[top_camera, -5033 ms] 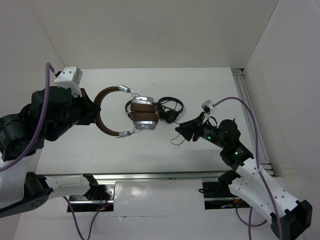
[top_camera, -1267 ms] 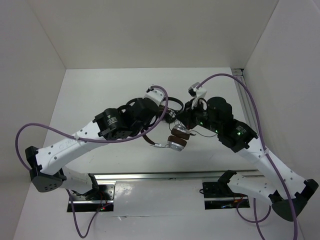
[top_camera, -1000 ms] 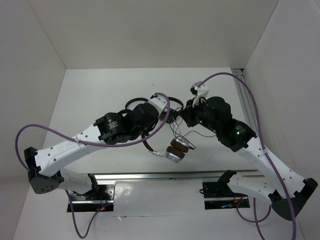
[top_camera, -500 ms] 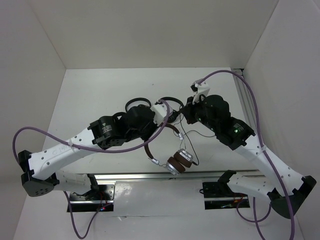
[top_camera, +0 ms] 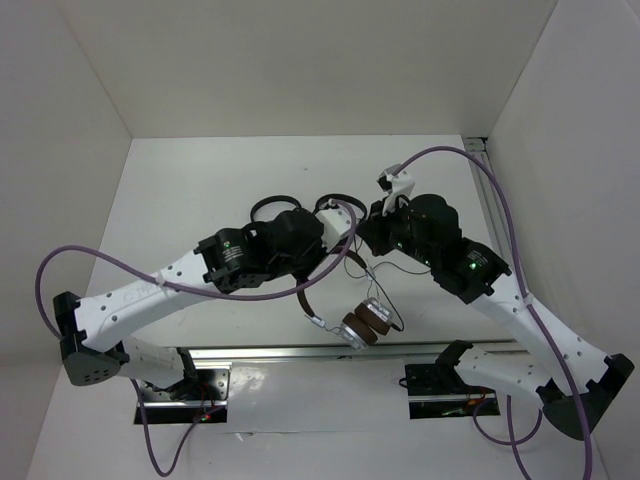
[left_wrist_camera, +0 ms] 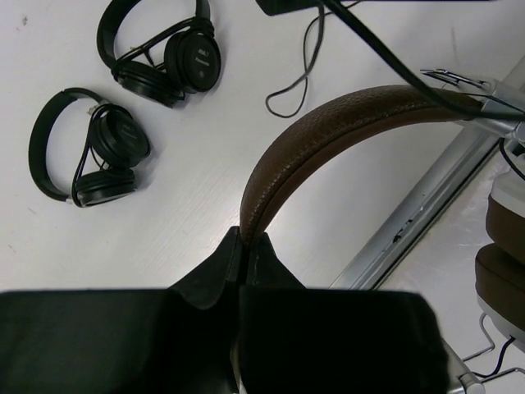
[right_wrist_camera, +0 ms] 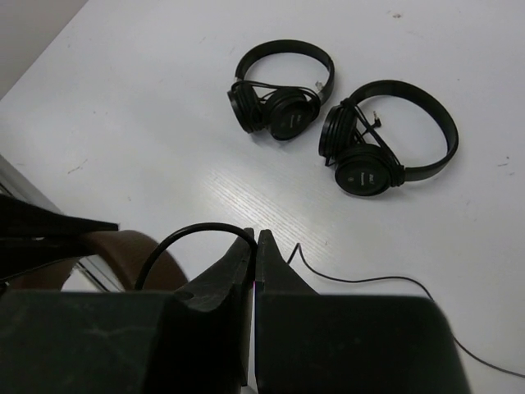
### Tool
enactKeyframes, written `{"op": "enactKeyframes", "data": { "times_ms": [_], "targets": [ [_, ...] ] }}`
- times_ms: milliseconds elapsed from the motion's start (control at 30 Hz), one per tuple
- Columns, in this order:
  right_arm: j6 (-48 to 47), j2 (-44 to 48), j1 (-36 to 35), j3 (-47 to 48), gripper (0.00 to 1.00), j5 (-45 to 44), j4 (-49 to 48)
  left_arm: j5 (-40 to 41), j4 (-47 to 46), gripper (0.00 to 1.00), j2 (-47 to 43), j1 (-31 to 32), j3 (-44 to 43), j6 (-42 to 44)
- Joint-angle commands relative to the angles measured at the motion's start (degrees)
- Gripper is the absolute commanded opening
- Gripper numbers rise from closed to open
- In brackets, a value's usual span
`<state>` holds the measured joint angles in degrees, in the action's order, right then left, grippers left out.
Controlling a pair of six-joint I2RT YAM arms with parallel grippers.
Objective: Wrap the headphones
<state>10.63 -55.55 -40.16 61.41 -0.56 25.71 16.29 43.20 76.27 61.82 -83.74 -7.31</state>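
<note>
Overhead, both arms hid their own pincers from us. Closer in, we saw the left pincer (left_wrist_camera: pixel 244 238) clamped on the pebbled brown band of the headphones (left_wrist_camera: pixel 344 115), held up near the tabletop's (right_wrist_camera: pixel 164 98) front edge, their padded earcups cut off at the frame's side. The right pincer (right_wrist_camera: pixel 254 238) pinched the thin black cable (right_wrist_camera: pixel 197 228).

Both arms reach in to centre, wrists close together. The left arm (top_camera: pixel 150 290) stretches in diagonally, left gripper (left_wrist_camera: pixel 244 238) clamped on the headphones (left_wrist_camera: pixel 328 123) at the headband. The right arm (top_camera: pixel 520 320) angles in from the right, right gripper (right_wrist_camera: pixel 254 238) pinched on the cable (right_wrist_camera: pixel 176 238).
</note>
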Motion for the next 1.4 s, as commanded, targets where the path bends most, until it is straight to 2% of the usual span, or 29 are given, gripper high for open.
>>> {"op": "enactKeyframes", "data": {
  "times_ms": [0,233,400,667,933,1133,1367],
  "targets": [
    [0.3,1.1,-0.8,-0.9,0.0,2.1,-2.3,3.6,-2.6,0.0,1.9,0.2,-4.3,-0.6],
    [-0.8,1.1,-0.8,-2.4,0.0,-0.4,-1.8,3.4,-2.1,0.0,3.1,0.2,-7.4,-0.6],
    [-0.8,0.4,-0.8,-2.4,0.0,-1.5,-1.2,-0.6,-4.9,0.0,-0.6,0.2,-4.4,0.5],
    [-1.4,-0.6,-0.8,-1.9,0.0,-3.1,-1.2,-0.6,-6.5,0.0,-4.2,0.2,-2.5,1.1],
    [-1.4,0.5,-0.8,-3.1,0.0,2.8,-4.1,-2.7,-10.6,0.0,-8.0,0.2,-2.5,0.5],
    [-1.4,1.1,-0.8,-3.8,0.0,5.7,-5.5,0.5,-12.5,0.0,-10.6,0.2,-0.1,-0.8],
    [0.2,2.1,-0.8,-5.2,0.02,6.2,-8.0,8.9,-12.5,0.0,-11.1,0.2,-0.1,-4.2]
  ]
}}
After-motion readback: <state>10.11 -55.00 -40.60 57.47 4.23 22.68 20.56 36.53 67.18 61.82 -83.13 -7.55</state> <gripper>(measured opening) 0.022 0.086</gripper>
